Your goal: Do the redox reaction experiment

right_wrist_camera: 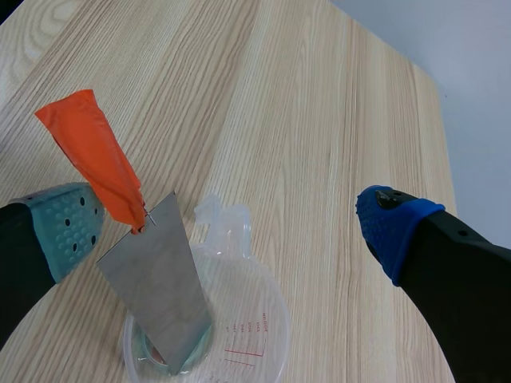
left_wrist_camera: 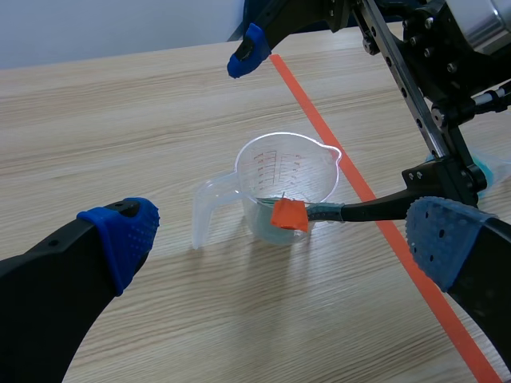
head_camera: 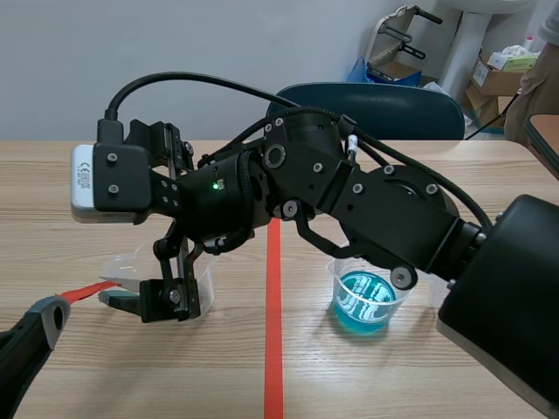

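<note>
Mostly pale wood table (head_camera: pixel 35 249), blue chair (head_camera: pixel 393 109) behind, cardboard boxes (head_camera: pixel 500 78); left hand (left_wrist_camera: pixel 281 235), right hand (right_wrist_camera: pixel 230 223) released.

Pale wall (head_camera: pixel 218 35), blue chair (head_camera: pixel 384 109) behind the wooden table (head_camera: pixel 52 175), cardboard boxes (head_camera: pixel 500 80) beyond.

Makeshift lab: taped table (head_camera: pixel 79 188), cardboard boxes (head_camera: pixel 500 78)

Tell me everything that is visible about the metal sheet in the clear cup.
The metal sheet is thin, flat and dull grey, wider at its top. It leans tilted in the clear measuring cup, lower end at the bottom. An orange tape tag sticks up from the middle of its upper edge. The right gripper is open around it; whether a pad touches the tag is unclear.
</note>
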Motion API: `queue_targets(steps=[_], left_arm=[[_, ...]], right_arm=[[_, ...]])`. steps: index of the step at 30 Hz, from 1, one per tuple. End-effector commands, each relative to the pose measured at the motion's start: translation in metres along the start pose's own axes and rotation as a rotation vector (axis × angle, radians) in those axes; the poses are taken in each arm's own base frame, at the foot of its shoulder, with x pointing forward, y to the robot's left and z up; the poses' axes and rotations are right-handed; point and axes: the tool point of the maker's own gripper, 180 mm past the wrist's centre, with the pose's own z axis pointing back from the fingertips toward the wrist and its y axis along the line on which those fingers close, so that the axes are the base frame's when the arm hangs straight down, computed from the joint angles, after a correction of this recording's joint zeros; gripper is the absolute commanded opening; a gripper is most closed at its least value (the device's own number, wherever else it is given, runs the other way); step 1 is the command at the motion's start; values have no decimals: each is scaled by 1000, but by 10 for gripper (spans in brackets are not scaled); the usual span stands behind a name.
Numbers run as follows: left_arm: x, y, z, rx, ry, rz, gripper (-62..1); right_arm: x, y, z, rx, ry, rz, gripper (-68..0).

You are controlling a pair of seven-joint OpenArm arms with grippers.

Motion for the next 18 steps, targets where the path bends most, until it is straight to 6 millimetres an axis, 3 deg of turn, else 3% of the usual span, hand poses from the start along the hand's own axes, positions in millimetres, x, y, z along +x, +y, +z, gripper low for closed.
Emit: queue_targets(steps=[1,18], left_arm=[[5,-2,0,-6,-20,4,14],[5,-2,0,-6,-20,5,14]], right_arm=[[8,-5,0,-2,-26,4,4],[7,0,3,-18,-59,-68,4]])
